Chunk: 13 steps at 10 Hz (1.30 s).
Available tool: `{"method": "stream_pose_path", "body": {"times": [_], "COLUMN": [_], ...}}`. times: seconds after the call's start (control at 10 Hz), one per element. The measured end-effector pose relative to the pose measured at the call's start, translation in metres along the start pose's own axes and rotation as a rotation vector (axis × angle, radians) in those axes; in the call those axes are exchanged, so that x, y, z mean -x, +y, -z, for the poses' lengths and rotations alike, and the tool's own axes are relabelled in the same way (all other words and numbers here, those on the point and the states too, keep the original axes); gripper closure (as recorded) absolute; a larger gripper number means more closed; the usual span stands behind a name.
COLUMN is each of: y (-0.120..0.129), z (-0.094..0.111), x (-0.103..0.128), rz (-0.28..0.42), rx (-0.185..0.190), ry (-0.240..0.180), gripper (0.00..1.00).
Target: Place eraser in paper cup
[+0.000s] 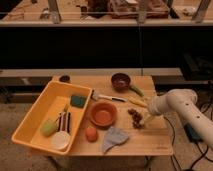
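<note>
The eraser (63, 121), a small dark striped block, lies in the yellow bin (37, 107) between the yellow-green oblong object and the bin's right wall. The white paper cup (61, 140) stands in the bin's near corner, just in front of the eraser. My gripper (142, 120) is at the end of the white arm on the right side of the wooden table, low over a dark reddish cluster (134, 118), far from the bin.
The bin also holds a teal sponge (78, 101) and a yellow-green object (48, 127). On the table (150, 140) are an orange bowl (103, 114), a maroon bowl (120, 80), an orange fruit (91, 133), a grey cloth (114, 138), a brush (107, 97) and a dark small item (64, 78).
</note>
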<state>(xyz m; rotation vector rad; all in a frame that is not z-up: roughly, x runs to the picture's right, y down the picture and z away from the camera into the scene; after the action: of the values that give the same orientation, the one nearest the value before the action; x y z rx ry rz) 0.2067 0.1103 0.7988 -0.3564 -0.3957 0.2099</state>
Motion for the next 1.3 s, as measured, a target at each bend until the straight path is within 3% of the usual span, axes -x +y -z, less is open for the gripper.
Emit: {"method": "stream_pose_path", "body": {"times": [0.1,0.3,0.5,0.7,1.3], "y": [-0.004,-0.011,-0.01,-0.006,-0.006], "z": [0.003,0.011,0.004,-0.006,-0.006], "x": [0.016,0.072,0.126,0.165,0.165], "rz": [0.048,0.184,0.302,0.386,0.395], "rx": [-0.002,-0.007,-0.01,-0.016,-0.018], "ry": [0.004,0.016,0.023,0.03,0.031], "gripper": [0.2,0.2,0.2,0.2,0.2]}}
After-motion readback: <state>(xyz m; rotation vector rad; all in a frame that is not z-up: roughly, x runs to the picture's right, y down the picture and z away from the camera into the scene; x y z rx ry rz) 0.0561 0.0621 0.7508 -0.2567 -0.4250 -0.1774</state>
